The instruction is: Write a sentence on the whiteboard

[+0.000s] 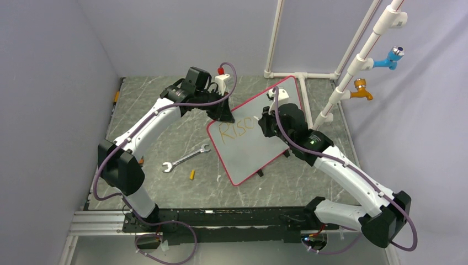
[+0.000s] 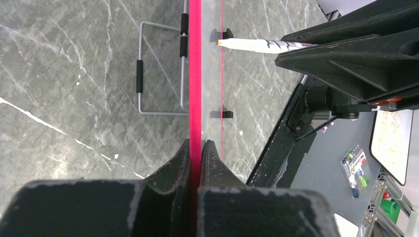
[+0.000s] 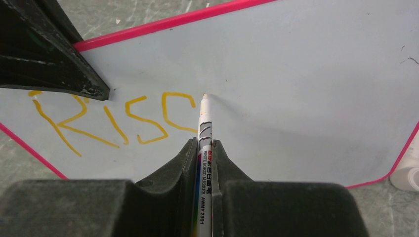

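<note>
- Reaching forward and to the right from its base at the near left, the left arm bends at a raised elbow and brings its wrist to the far-left corner of the board (image 1: 259, 157).
- Left gripper (image 2: 196, 148) is clamped tight on the board's pink rim, which runs straight up between its fingers in the wrist view.
- Right arm starts at the near right with its elbow low and outward. The forearm slants up and to the left, and the wrist hangs over the board's middle.
- Right gripper (image 3: 203, 148) is pinched closed on a marker (image 3: 204, 116), which points ahead out of the fingers. Its tip is at the board's surface, but I cannot tell whether it touches.
- The board sits right of centre on the table (image 1: 165, 121), turned diagonally, with two black feet (image 1: 259, 174) along its near-right edge.
- Only four orange letters of the sentence (image 3: 113, 118) are there, reading roughly "RISC", near the gripped corner. The marker tip is just right of the last letter.
- A wrench (image 1: 186, 157) and a small yellow piece (image 1: 192, 174) lie left of the board, apart from both arms.
</note>
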Action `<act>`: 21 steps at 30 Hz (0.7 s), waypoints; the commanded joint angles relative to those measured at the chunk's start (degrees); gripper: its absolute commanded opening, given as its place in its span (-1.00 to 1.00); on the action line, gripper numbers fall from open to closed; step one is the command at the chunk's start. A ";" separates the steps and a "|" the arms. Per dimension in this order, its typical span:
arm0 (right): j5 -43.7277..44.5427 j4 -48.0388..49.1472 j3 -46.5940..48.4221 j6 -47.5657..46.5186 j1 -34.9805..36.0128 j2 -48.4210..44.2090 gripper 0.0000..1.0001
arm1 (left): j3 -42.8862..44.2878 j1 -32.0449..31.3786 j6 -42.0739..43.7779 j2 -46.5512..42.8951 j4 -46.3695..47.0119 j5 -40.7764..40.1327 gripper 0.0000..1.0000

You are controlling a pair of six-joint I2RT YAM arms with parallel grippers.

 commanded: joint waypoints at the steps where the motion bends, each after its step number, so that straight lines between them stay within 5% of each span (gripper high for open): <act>1: -1.51 -0.30 2.59 0.65 -0.20 -2.78 -1.00 | -0.42 0.01 8.92 -1.21 2.25 -9.18 -1.00; 21: -8.46 3.02 -0.68 3.87 -0.13 -1.61 -1.00 | -0.46 0.02 8.92 -1.37 2.33 -9.23 -1.00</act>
